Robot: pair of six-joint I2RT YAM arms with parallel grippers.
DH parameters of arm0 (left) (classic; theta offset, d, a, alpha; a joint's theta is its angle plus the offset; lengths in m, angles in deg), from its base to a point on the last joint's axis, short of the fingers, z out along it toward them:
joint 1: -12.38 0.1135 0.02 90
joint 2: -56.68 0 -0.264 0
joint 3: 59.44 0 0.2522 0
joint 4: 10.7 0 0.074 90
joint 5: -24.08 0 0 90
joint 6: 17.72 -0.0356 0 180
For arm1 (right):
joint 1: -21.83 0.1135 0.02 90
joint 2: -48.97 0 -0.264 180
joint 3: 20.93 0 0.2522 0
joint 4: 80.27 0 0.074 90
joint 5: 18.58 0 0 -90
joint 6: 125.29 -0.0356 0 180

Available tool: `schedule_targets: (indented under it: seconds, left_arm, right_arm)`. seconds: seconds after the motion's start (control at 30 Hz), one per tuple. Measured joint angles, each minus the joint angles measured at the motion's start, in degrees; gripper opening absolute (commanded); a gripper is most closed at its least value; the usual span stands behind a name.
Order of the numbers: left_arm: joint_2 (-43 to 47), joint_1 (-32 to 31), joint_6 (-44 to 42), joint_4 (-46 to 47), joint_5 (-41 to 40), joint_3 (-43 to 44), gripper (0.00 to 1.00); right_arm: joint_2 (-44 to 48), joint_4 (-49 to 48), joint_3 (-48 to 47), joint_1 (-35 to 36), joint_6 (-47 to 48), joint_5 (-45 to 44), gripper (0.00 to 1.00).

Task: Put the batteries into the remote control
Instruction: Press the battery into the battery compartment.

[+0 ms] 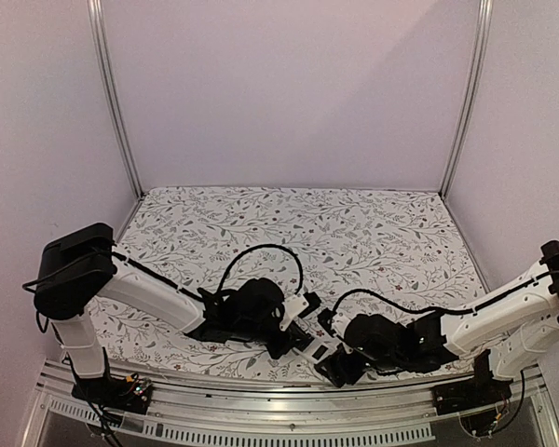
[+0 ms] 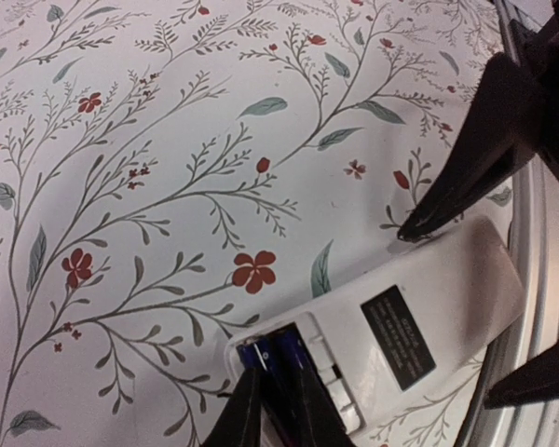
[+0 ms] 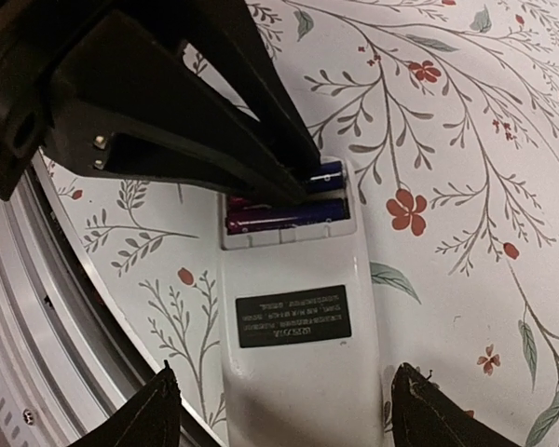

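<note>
The white remote control lies back up on the flowered cloth near the table's front edge, its battery slot uncovered; it also shows in the left wrist view and the top view. Two dark blue-purple batteries lie in the slot, one fully in sight, the other partly under my left fingers. My left gripper is nearly closed, its fingertips down in the slot on either side of a battery. My right gripper is open, its fingers straddling the remote's other end.
An aluminium rail runs along the table's near edge right beside the remote. The flowered cloth stretches back to the white walls. The two arms meet close together at the front middle.
</note>
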Motion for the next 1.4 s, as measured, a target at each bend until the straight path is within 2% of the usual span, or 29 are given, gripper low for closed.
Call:
schedule_targets:
  seconds: [0.47,0.9,1.4]
  left_arm:
    - [0.0,0.0,0.2,-0.7,0.0,0.3,0.14]
    - [-0.4,0.0,1.1,-1.8,-0.1,1.5,0.12]
    - [-0.6,0.1,3.6,-3.9,-1.9,2.4,0.02]
  right_arm:
    - [-3.0,-1.6,1.0,2.5,5.0,-1.7,0.65]
    - [-4.7,-3.5,0.9,2.7,7.2,-4.9,0.5]
    - [-6.5,-3.6,-0.7,3.0,6.4,-6.5,0.43]
